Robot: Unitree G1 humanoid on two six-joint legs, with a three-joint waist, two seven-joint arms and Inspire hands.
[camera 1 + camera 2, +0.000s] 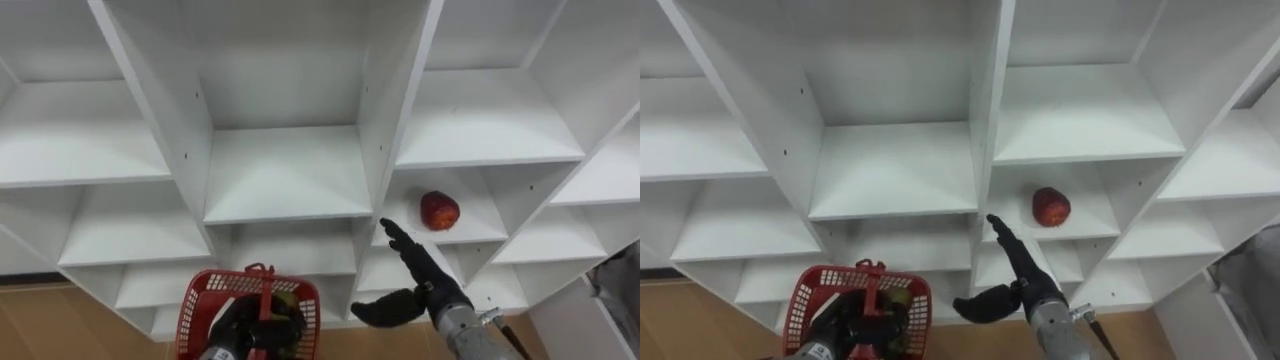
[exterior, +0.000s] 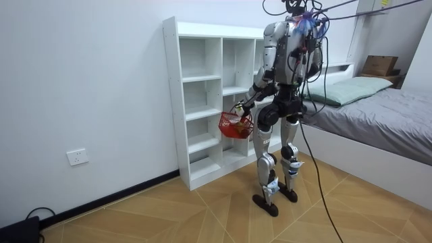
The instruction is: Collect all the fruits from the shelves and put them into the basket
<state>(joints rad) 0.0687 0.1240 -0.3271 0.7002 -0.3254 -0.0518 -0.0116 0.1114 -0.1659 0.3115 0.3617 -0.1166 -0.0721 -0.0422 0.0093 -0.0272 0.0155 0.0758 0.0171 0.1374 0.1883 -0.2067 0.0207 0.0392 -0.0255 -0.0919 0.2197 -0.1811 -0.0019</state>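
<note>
1. Round, glossy red fruit (image 1: 439, 210): lies on a shelf board of the white, smooth-panelled closet (image 1: 285, 170), in the compartment just right of the central upright.
2. Right robot hand (image 1: 428, 278): dark, fingers straight and together, thumb spread sideways. Its fingertips point up and left, past the fruit's left side, near it but not touching.
3. Left robot hand (image 1: 232, 325): clamped on the handle of the red plastic lattice basket (image 1: 197, 292), held low before the lower shelves.
4. The fruit sits back from the board's front edge, with free board on either side.
5. The robot stands upright on the wooden floor (image 2: 202, 216), facing the closet, with the grey bed (image 2: 385, 115) behind it.
</note>
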